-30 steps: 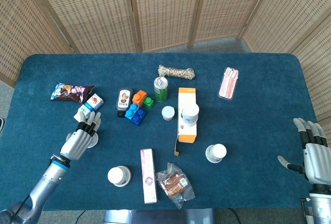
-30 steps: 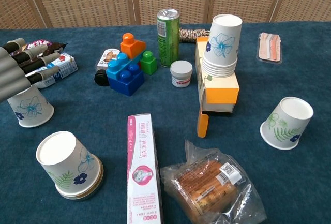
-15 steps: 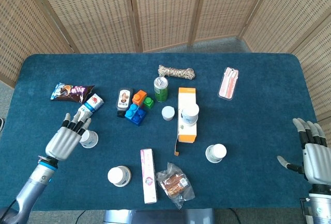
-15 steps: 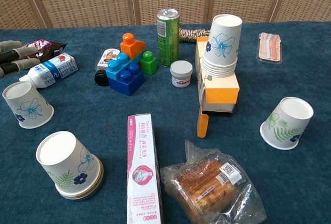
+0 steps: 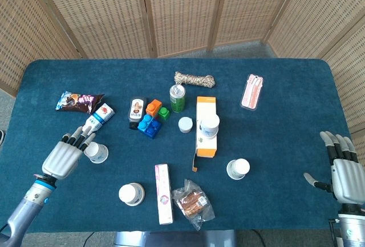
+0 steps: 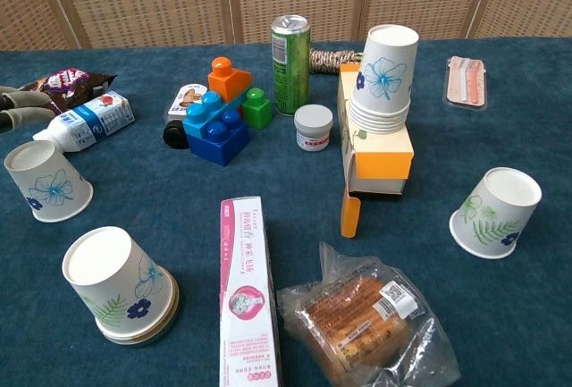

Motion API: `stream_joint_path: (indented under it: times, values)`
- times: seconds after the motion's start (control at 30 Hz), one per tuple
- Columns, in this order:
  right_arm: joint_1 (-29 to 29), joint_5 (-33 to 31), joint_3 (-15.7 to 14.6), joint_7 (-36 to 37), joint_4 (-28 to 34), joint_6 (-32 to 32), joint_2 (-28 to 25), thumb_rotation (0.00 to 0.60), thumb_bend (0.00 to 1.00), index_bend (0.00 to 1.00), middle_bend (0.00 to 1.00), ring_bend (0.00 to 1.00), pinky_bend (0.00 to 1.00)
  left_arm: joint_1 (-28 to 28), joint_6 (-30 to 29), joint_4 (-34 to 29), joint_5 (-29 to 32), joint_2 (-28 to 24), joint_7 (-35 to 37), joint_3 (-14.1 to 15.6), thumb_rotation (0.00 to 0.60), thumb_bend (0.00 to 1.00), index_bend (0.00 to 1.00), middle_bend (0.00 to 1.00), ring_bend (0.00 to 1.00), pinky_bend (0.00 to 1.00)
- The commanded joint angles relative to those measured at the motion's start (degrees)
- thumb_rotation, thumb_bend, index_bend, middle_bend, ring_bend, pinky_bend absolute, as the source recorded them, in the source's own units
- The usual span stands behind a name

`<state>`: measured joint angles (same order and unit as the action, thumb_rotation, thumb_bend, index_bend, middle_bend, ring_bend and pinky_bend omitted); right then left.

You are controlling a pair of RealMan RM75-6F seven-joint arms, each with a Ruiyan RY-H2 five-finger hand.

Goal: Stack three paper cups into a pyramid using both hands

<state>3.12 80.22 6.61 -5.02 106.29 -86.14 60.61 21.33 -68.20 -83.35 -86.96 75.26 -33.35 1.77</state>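
Observation:
Three upside-down paper cups stand apart on the blue table. A blue-flower cup [image 5: 97,152] [image 6: 49,181] is at the left, a leaf-print cup [image 5: 132,194] [image 6: 117,286] sits front left, and another leaf-print cup [image 5: 238,169] [image 6: 496,212] is at the right. My left hand [image 5: 61,157] lies just left of the blue-flower cup, fingers spread, holding nothing; only its fingertips [image 6: 12,108] show at the chest view's left edge. My right hand [image 5: 342,169] hangs open over the table's right edge, far from every cup.
A stack of cups [image 6: 384,79] rests on an orange-and-white box [image 6: 382,159] mid-table. Around it are a green can [image 6: 291,51], toy blocks [image 6: 217,119], a small jar [image 6: 314,128], a toothpaste box [image 6: 248,293], bagged bread [image 6: 366,320] and a milk carton [image 6: 88,121].
My left hand has drawn back from over the blue-flower cup toward the left front, leaving the cup standing uncovered. The right hand has barely shifted.

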Motion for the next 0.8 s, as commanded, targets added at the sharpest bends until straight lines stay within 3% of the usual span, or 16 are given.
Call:
stream_joint_path:
  times: [0.03, 0.57, 0.8]
  values:
    - [0.0, 0.0, 0.0, 0.1, 0.0, 0.0, 0.0, 0.600, 0.05, 0.00, 0.00, 0.00, 0.00, 0.2, 0.4, 0.5, 0.3, 1.0, 0.5, -0.2, 0.600, 0.25, 0.06, 0.01, 0.14, 0.37]
    - [0.0, 0.0, 0.0, 0.5, -0.1, 0.0, -0.1, 0.600, 0.05, 0.00, 0.00, 0.00, 0.00, 0.3, -1.5, 2.9, 1.3, 5.7, -2.5, -1.9, 0.600, 0.29, 0.35, 0.38, 0.46, 0.60]
    - [0.0, 0.0, 0.0, 0.6, -0.1, 0.1, -0.1, 0.600, 0.05, 0.00, 0.00, 0.00, 0.00, 0.4, -2.0, 3.3, 1.9, 6.7, -2.7, -2.6, 0.600, 0.33, 0.40, 0.42, 0.50, 0.63]
